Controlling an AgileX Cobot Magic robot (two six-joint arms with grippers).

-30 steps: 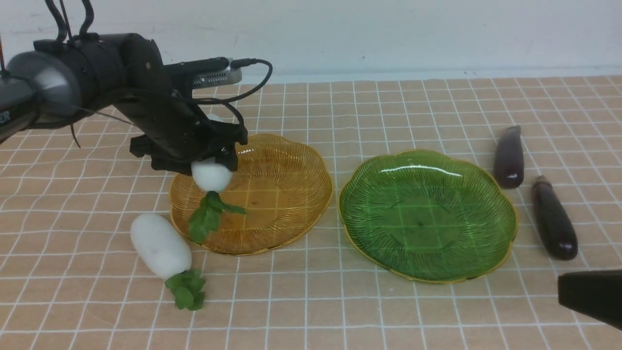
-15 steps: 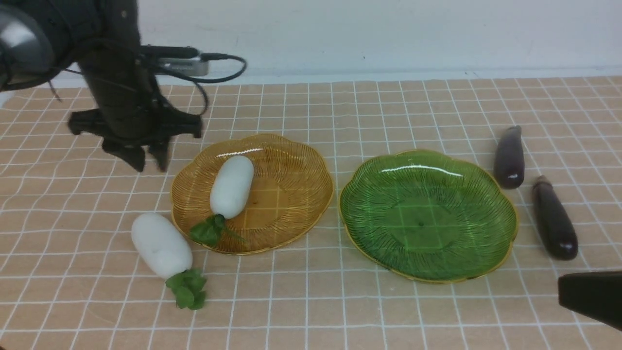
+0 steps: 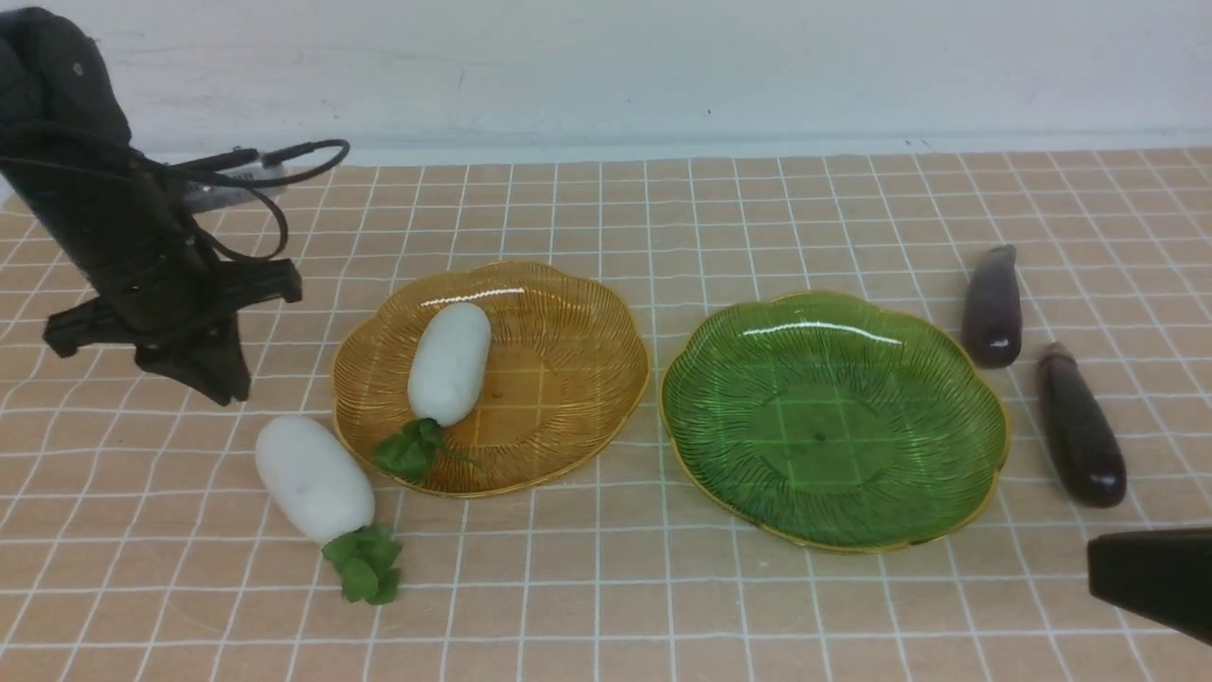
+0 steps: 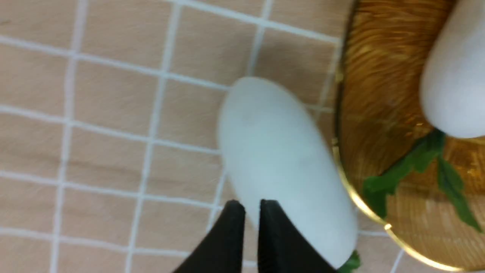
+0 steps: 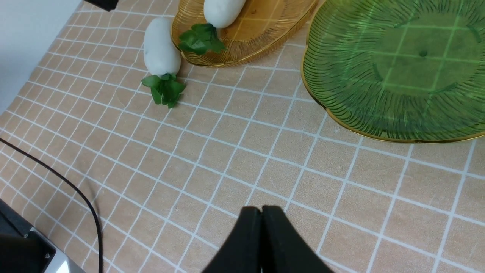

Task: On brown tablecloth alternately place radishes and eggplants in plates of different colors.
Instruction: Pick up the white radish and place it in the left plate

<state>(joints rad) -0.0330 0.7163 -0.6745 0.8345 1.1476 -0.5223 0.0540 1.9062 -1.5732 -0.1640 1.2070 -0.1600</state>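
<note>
L gripper (image 3: 220, 379) mid-left of frame, jaws nearly together, empty. R gripper (image 5: 261, 210) lower right, pinched shut, empty. One radish (image 3: 450, 363) lies in amber plate (image 3: 587, 313). 2nd radish (image 3: 312, 478) on cloth (image 3: 606, 606), right by that rim. Nothing in green plate (image 3: 833, 417); eggplants (image 3: 991, 308) right of it. Risk: grabbing 2nd radish shoves amber plate, or the smooth body rolls off.

radish (image 3: 450, 365) released into amber plate (image 3: 568, 365); left gripper (image 3: 225, 384) withdrawn leftward, closed up
</note>
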